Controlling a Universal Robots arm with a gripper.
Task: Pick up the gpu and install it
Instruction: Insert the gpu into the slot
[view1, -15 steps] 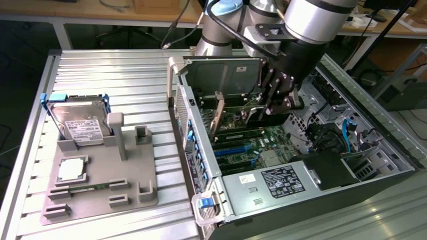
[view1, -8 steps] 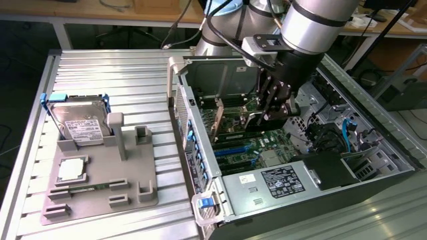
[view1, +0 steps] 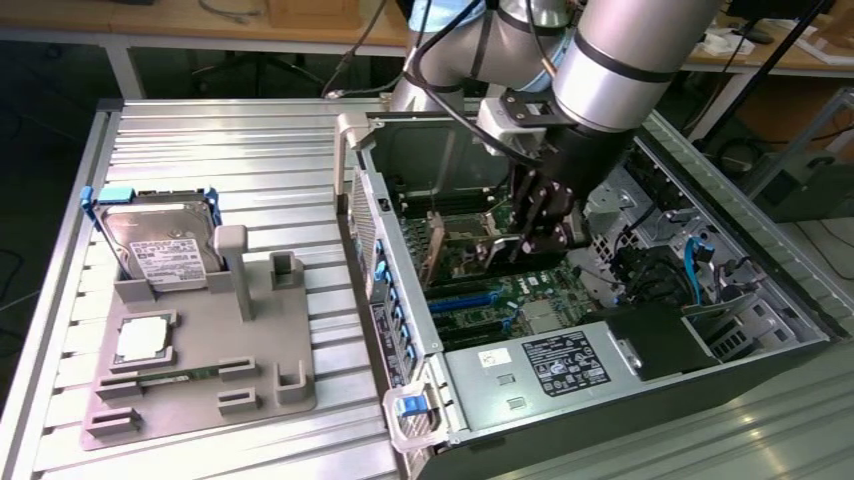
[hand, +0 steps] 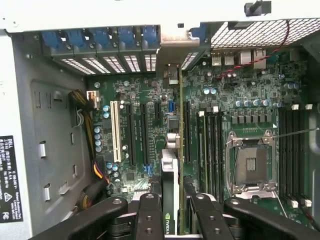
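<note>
Big metal table (view1: 200, 150) w/ an open PC case (view1: 378, 250) lying on it, side off. The robot arm (view1: 627, 50) reaches down into the case, right over the green main board (hand: 135, 100). On the exterior view's left sits a grey tray (view1: 227, 340) w/ a hard drive (view1: 160, 250), a square chip (view1: 144, 338) & a thin memory stick (view1: 174, 378).

How far along? The pick-up part looks done to me. The gpu (hand: 170, 170) is inside the case, held up on its thin edge above the board. Its silver end is by the back wall, next to the row of blue clips (hand: 100, 37). It lines up w/ the long slots (hand: 142, 135) in the middle of the board, beside the empty chip socket (hand: 251, 165). The put-in part is what's left, I think. Can't tell if the card's bottom edge is in a slot or just above one; the card itself hides that spot.

The gripper (hand: 172, 200) is partly closed & clamped on the gpu. Its black fingers (hand: 150, 215) squeeze the card's two flat sides, w/ the card standing btw them. It touches nothing else that I can see.
</note>
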